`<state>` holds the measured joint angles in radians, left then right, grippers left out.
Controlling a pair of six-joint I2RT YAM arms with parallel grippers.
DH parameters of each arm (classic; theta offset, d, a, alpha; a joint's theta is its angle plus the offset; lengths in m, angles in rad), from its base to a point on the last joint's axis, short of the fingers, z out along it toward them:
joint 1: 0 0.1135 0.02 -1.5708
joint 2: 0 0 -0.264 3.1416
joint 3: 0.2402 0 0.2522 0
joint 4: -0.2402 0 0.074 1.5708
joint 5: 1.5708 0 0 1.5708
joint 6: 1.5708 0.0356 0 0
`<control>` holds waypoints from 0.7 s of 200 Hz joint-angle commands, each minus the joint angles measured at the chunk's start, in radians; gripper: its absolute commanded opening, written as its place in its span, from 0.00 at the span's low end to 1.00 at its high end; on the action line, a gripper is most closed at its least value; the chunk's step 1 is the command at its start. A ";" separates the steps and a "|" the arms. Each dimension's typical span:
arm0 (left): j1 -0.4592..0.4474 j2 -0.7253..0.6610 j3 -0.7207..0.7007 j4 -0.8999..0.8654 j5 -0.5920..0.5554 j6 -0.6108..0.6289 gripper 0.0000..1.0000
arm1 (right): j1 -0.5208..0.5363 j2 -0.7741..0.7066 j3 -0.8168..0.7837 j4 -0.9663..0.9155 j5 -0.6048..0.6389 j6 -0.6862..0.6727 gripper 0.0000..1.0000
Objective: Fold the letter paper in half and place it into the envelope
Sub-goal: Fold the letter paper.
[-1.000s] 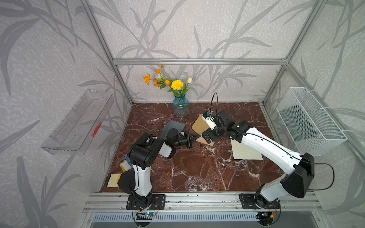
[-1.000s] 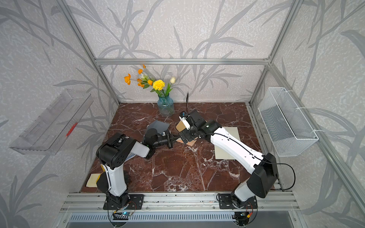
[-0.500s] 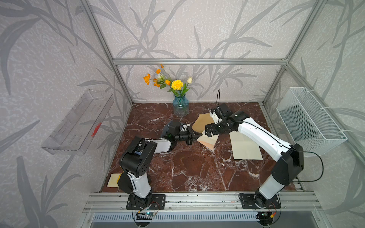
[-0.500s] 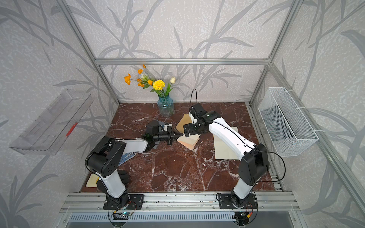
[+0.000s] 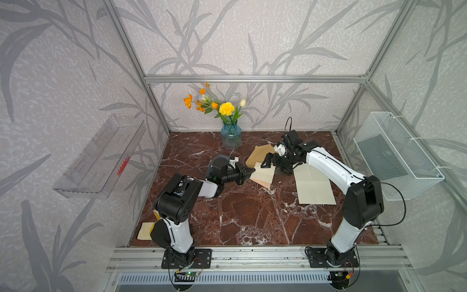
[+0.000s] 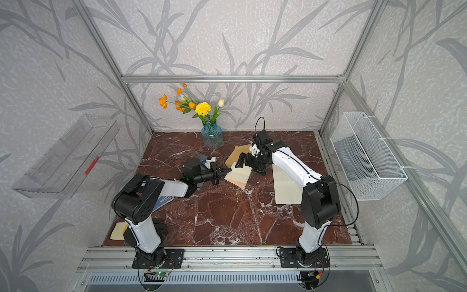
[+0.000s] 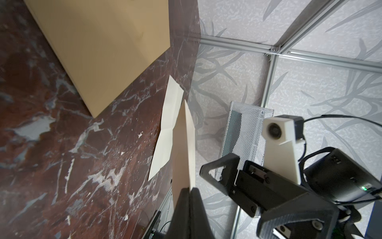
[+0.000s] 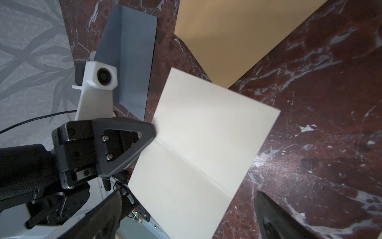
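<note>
Marble tabletop [image 5: 227, 215]: left tool [image 5: 251, 171] pinches folded paper [image 5: 264, 174]; right tool [image 5: 276, 166] spread alongside.

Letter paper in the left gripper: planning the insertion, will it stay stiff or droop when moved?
Probably light, fairly stiff: the letter paper juts nearly flat from the left gripper, pinched at one edge. Its crease may hinge, letting the free half sag.

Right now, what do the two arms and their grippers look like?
The left arm and right arm match: white shells between bulky black joints. The left gripper and right gripper are black, with triangular open-frame fingers fastened by silver screws. A white bracket carries a small camera on each wrist. A thin black cable loops beside the right arm.
</note>
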<state>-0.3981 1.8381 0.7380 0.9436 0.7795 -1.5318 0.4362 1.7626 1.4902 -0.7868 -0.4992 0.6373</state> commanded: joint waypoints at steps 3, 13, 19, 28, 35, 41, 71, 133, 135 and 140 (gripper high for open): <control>0.006 0.008 -0.008 0.174 -0.096 -0.062 0.00 | -0.005 -0.044 -0.033 0.038 -0.065 0.092 0.99; 0.007 -0.003 -0.005 0.170 -0.121 -0.063 0.00 | -0.007 -0.050 -0.055 0.057 -0.071 0.121 0.99; 0.007 -0.012 -0.002 0.160 -0.137 -0.060 0.00 | -0.008 -0.072 -0.072 0.079 -0.077 0.146 0.99; 0.007 -0.027 0.002 0.142 -0.158 -0.052 0.00 | -0.010 -0.090 -0.096 0.105 -0.085 0.180 0.99; 0.007 -0.038 0.006 0.130 -0.171 -0.045 0.00 | -0.009 -0.097 -0.106 0.117 -0.088 0.202 0.99; 0.008 -0.047 0.011 0.115 -0.180 -0.037 0.00 | -0.009 -0.104 -0.115 0.126 -0.088 0.217 0.99; 0.008 -0.088 0.018 0.075 -0.240 -0.022 0.00 | -0.008 -0.158 -0.191 0.249 -0.084 0.322 0.99; 0.001 -0.076 0.010 0.173 -0.342 -0.088 0.00 | -0.005 -0.228 -0.320 0.544 -0.038 0.496 0.99; 0.000 -0.077 0.008 0.175 -0.344 -0.089 0.00 | -0.006 -0.227 -0.321 0.552 -0.038 0.499 0.99; -0.003 -0.078 0.007 0.179 -0.351 -0.090 0.00 | -0.006 -0.224 -0.320 0.567 -0.039 0.508 0.99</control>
<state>-0.3931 1.7718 0.7357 1.0515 0.4881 -1.5986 0.4328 1.5723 1.1767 -0.3710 -0.5621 1.0683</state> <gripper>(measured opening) 0.048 0.992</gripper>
